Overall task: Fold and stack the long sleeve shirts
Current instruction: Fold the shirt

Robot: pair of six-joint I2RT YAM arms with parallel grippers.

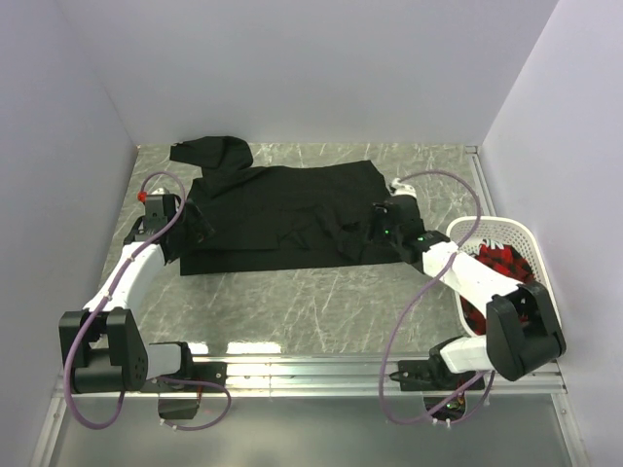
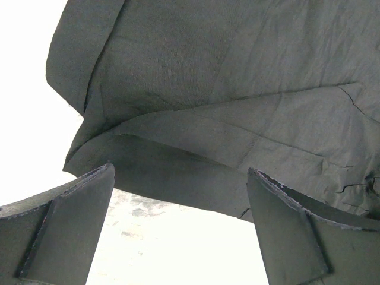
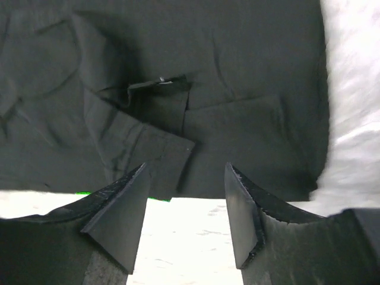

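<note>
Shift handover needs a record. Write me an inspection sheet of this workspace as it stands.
Surface: grey marbled table, no spills seen.
Job's things: plain black long-sleeved shirt lies spread at the centre, creased, one sleeve sticking out at the far left.
Clutter: white slatted plastic basket at the right edge, holding red and black cloth.
Grippers: left gripper open at the shirt's left edge; right gripper open over its right side; neither holds anything.
Cables: purple cables loop loose beside both arms.
Surroundings: plain white walls on three sides.
</note>
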